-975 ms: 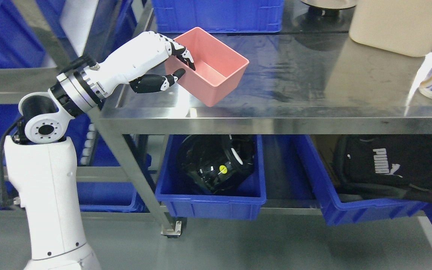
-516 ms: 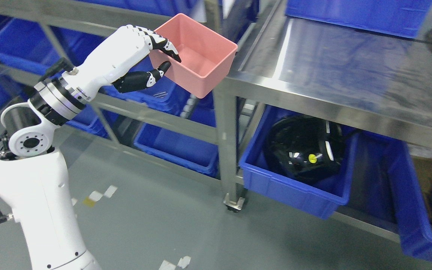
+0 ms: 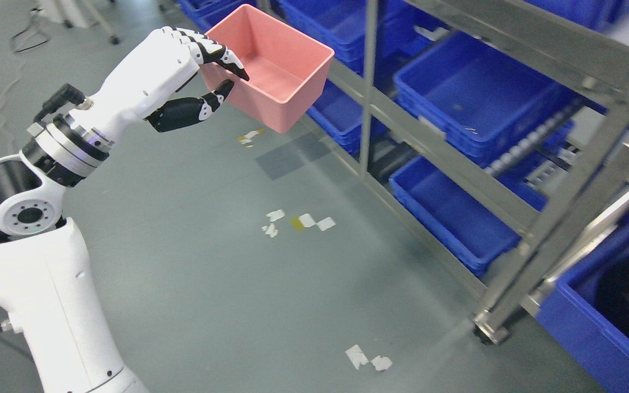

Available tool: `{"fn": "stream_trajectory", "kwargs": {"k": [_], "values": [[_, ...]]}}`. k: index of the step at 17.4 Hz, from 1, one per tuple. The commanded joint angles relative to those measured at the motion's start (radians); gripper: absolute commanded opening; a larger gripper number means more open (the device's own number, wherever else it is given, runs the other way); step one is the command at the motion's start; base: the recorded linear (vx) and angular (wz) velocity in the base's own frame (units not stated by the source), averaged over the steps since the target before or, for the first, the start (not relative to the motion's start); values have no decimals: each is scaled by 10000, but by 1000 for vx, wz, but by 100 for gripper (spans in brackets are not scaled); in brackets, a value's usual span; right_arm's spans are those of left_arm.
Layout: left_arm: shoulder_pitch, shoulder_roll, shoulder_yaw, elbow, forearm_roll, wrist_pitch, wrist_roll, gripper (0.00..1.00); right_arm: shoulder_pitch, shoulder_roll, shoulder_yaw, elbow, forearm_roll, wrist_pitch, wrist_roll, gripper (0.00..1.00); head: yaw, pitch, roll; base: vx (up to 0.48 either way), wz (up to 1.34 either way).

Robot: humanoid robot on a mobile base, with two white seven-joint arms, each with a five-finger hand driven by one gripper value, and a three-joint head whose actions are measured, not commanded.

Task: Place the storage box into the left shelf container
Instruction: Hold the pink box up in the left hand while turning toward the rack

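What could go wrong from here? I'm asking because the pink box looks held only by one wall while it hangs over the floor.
1. The left hand pinches just one wall of the pink storage box, which hangs tilted over bare floor; it could slip or swing and drop.
2. An upright steel shelf post stands right beside the box; a sideways reach toward the blue shelf containers could clip it.

No text, label, brand, number or sign can be read anywhere: the pink storage box, the blue bins on the shelf and the bits of tape on the floor carry no legible print.
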Motion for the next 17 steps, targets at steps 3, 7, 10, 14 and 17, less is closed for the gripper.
{"fn": "stream_trajectory", "kwargs": {"k": [3, 7, 10, 14, 17], "values": [[34, 109, 381, -333, 42, -1, 24, 0, 0, -175, 0, 0, 77, 6, 3436, 100, 0, 1, 0, 63, 1019], [49, 109, 779, -318, 42, -1, 24, 1, 0, -175, 0, 0, 77, 6, 3436, 100, 0, 1, 0, 131, 800], [80, 109, 964, -287, 42, -1, 24, 1, 0, -175, 0, 0, 77, 6, 3436, 100, 0, 3, 0, 160, 628], [187, 109, 979, -287, 42, -1, 40, 1, 0, -175, 0, 0, 77, 6, 3436, 100, 0, 3, 0, 209, 503], [187, 109, 980, -287, 42, -1, 55, 1, 0, -175, 0, 0, 77, 6, 3436, 100, 0, 3, 0, 236, 383]]}}
